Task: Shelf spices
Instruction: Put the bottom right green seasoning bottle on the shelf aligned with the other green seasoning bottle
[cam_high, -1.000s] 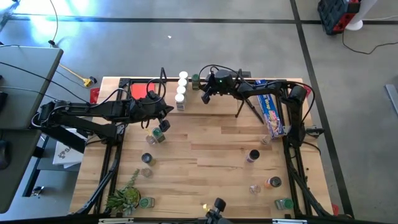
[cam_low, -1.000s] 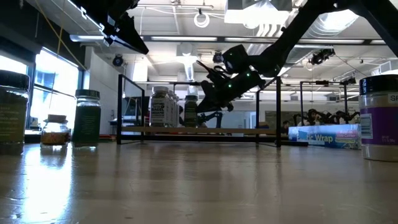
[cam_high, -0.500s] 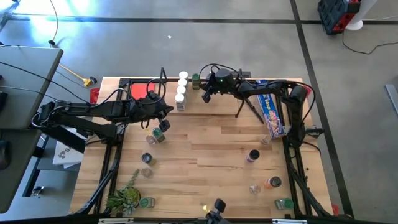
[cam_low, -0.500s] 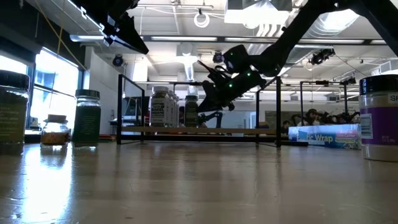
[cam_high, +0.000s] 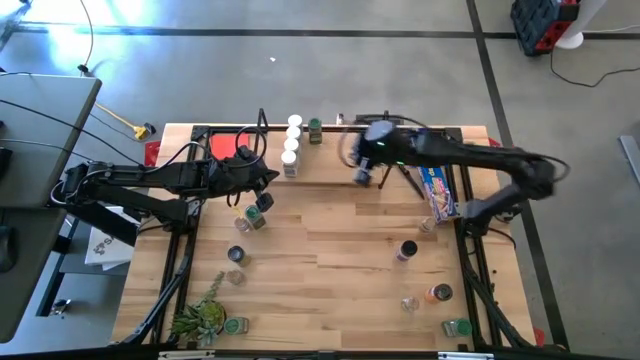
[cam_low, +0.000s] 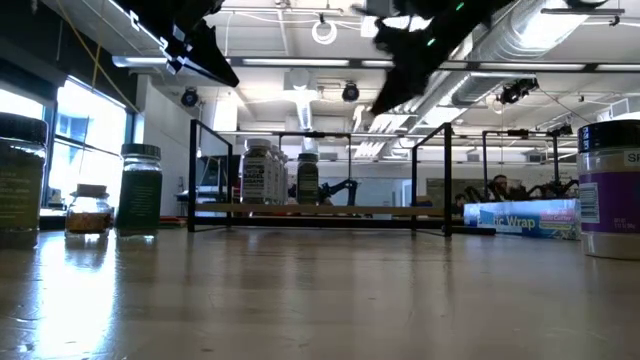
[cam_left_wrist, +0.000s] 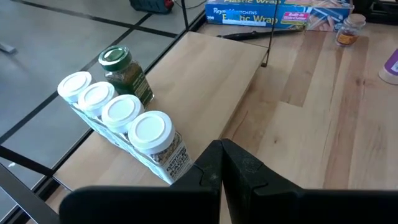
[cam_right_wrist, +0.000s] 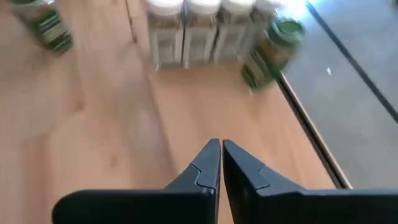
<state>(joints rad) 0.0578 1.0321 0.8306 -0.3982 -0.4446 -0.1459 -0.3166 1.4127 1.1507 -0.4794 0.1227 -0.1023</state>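
Observation:
The shelf (cam_high: 325, 150) stands along the table's far edge. On its board (cam_left_wrist: 205, 74) a row of white-topped spices (cam_high: 291, 146) stands upright, with a green-topped jar (cam_high: 315, 126) at the row's far end (cam_left_wrist: 121, 65). More spices stand loose on the table at the left (cam_high: 250, 218) and right (cam_high: 407, 250). My left gripper (cam_high: 268, 178) hangs shut above the shelf's left part, just near of the row (cam_left_wrist: 222, 146). My right gripper (cam_high: 360, 172) is raised over the shelf's middle, shut and empty (cam_right_wrist: 221, 146).
A long blue box (cam_high: 437, 180) lies at the shelf's right end, and a red square (cam_high: 225, 145) at its left. A green plant (cam_high: 200, 315) stands at the near left corner. The middle of the table (cam_high: 330, 250) is bare wood.
My right gripper has drawn back from the green-topped jar on the shelf, rising and swinging toward the table's right and near side, with its arm folding in. The jars on the shelf stand as before.

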